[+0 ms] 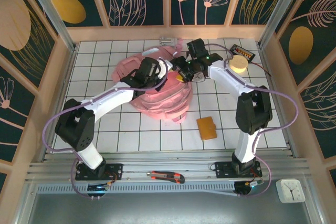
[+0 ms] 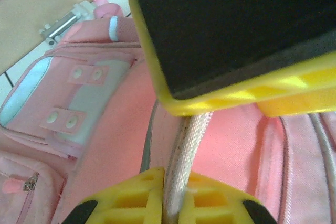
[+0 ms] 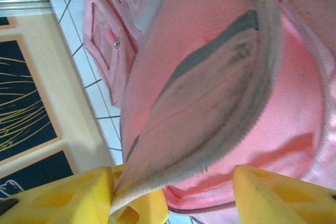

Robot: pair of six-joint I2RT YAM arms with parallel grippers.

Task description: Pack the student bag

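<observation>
The student bag [image 1: 160, 103], a large soft pink backpack, lies in the middle of the tiled table. My left gripper [image 1: 159, 73] hangs over its upper part and is shut on a pale woven edge strip [image 2: 185, 140] of the bag [image 2: 105, 145]; its yellow fingers [image 2: 157, 192] pinch the strip. My right gripper [image 1: 182, 73] is just to the right of it, over the bag's top. Its jaws [image 3: 202, 195] stand open. A curved grey-edged flap [image 3: 210, 103] of the bag [image 3: 294, 129] rests against the left finger [image 3: 142, 203], apart from the right one.
An orange flat pad [image 1: 207, 127] lies right of the bag. A yellow tape roll [image 1: 238, 65] and a black device [image 1: 244, 53] sit at the back right. A silvery item [image 1: 168, 40] lies at the back wall. A utility knife [image 1: 165, 176] rests on the front rail, a white clock [image 1: 290, 190] beyond it.
</observation>
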